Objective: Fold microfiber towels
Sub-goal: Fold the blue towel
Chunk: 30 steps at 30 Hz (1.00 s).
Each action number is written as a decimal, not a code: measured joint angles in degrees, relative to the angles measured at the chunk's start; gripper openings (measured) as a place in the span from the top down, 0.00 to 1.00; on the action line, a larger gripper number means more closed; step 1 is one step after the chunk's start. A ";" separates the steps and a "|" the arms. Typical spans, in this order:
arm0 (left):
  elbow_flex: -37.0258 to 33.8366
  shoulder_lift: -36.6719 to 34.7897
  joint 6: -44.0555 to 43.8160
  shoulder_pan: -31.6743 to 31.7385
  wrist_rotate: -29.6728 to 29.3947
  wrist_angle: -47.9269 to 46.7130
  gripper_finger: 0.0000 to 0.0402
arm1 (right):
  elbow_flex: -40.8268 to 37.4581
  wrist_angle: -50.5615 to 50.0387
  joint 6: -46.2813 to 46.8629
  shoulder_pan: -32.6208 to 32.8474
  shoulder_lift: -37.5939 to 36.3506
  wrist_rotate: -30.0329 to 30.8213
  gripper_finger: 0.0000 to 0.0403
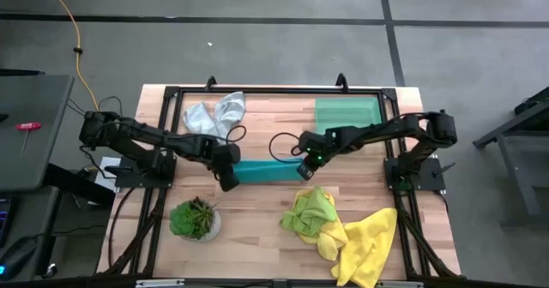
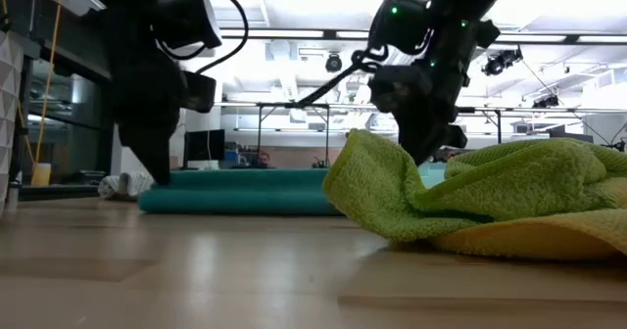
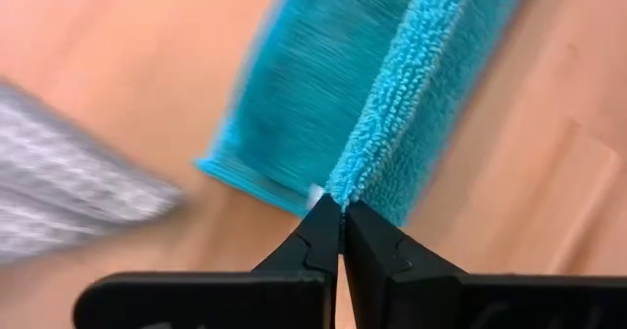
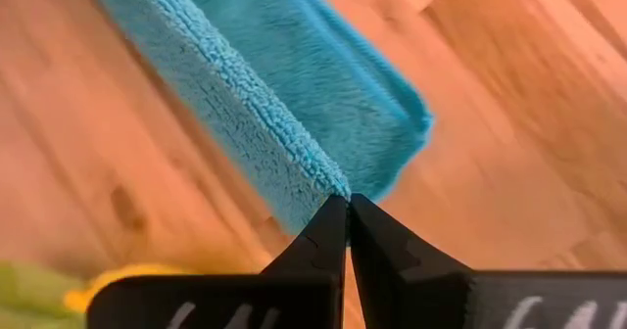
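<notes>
Left gripper [image 3: 341, 211] pressed together, pinching a corner of the teal towel [image 1: 262, 170]'s upper layer. Right gripper [image 4: 348, 207] likewise pressed together, pinching the matching corner at the towel's opposite end. Teal towel folded into a narrow strip, stretched between the two grippers at mid-table, upper edge raised off the wood at both pinched corners. Near the right gripper, toward the front edge: lime green towel [image 1: 310, 211], crumpled, overlapping the bright yellow towel [image 1: 367, 245], also crumpled, at the front right. Behind the left gripper, near the far edge: pale grey-white towel [image 1: 214, 115], bunched. Far right corner: flat green tray [image 1: 347, 113]. Front left: small potted plant [image 1: 194, 219]. All on the wooden table [image 1: 257, 228].
</notes>
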 joint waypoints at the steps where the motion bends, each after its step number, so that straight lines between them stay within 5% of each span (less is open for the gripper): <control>1: 0.00 0.00 0.00 0.52 -0.82 0.01 1.00 | 0.00 0.04 0.61 -0.11 0.25 0.26 1.00; 19: 0.04 0.00 1.13 2.34 -5.65 -0.05 0.90 | 0.04 0.61 3.70 -0.26 0.83 3.85 0.98; 30: 3.19 -1.15 10.02 7.49 -4.49 -8.25 0.68 | 0.11 -0.25 -0.90 -1.95 -1.93 5.67 0.58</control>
